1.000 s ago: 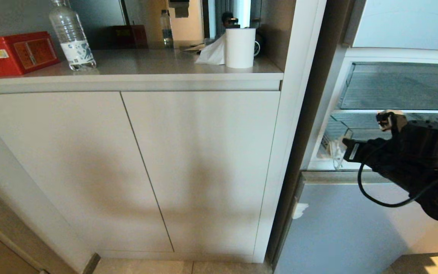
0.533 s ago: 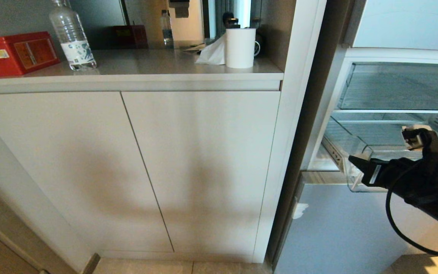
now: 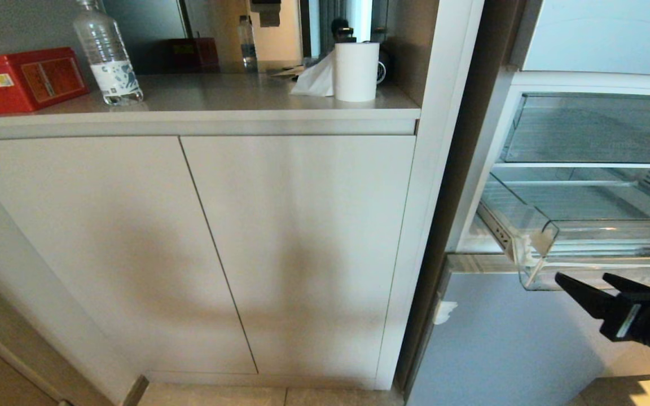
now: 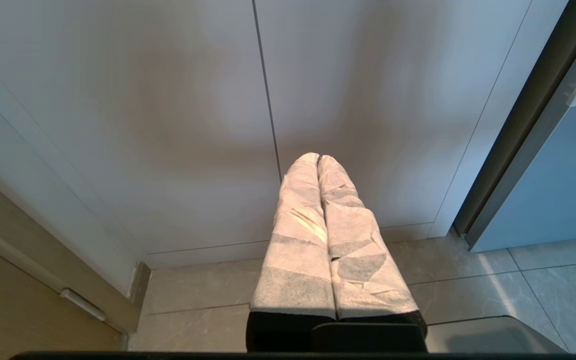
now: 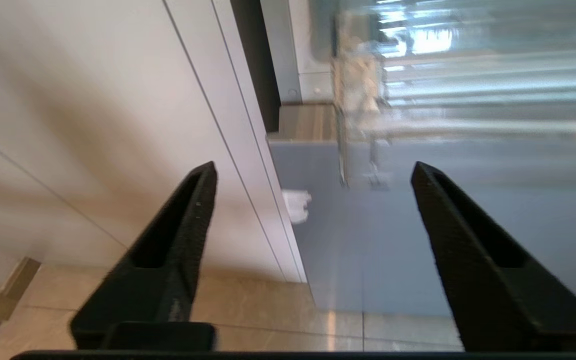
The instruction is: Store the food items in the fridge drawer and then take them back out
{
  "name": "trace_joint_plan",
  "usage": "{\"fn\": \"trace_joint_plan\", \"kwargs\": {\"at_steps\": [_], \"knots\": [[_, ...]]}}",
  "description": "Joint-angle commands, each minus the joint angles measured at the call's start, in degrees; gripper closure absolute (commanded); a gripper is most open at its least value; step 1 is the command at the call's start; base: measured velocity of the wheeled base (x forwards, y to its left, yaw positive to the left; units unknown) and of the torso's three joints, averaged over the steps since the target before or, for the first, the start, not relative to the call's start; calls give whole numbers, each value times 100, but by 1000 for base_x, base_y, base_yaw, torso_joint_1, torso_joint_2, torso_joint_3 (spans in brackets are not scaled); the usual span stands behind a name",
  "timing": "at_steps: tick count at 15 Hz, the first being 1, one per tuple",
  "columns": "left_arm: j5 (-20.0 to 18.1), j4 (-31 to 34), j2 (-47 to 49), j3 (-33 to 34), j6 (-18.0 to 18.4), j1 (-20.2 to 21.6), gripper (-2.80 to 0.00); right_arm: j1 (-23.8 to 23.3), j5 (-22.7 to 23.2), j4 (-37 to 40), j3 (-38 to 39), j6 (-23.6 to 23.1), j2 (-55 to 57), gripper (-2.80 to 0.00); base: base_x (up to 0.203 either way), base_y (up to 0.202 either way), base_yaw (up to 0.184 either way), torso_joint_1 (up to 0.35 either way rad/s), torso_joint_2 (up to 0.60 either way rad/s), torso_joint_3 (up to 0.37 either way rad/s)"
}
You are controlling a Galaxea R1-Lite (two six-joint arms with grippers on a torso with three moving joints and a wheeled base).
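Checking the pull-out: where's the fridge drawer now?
Head view, right side: the fridge drawer sticks out of the fridge, just above the open right claw.

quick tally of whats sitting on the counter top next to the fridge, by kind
red box: 1
clear water bottle: 1
white paper roll: 1
loose white tissue: 1
total: 4
No food items show on the counter or in the fridge drawer.
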Motion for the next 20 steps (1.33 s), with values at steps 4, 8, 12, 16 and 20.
{"fn": "trace_joint_plan", "kwargs": {"at_steps": [4,8,12,16,20], "knots": [[-1,4,-4,1,2,0,0,-141,-256,3734,-1392,84,-2434,-280,0,0,0,0,0,0],[-1,4,-4,2,2,0,0,-446,-768,5438,-3162,60,-1173,-280,0,0,0,0,0,0],[-1,4,-4,5,11,0,0,-863,-910,5718,-4574,-116,772,-280,0,0,0,0,0,0],[-1,4,-4,-4,2,0,0,-1211,-920,5964,-6074,-395,2223,-280,0,0,0,0,0,0],[-1,4,-4,1,2,0,0,-1362,-397,6667,-6947,-470,2999,-280,0,0,0,0,0,0]]}}
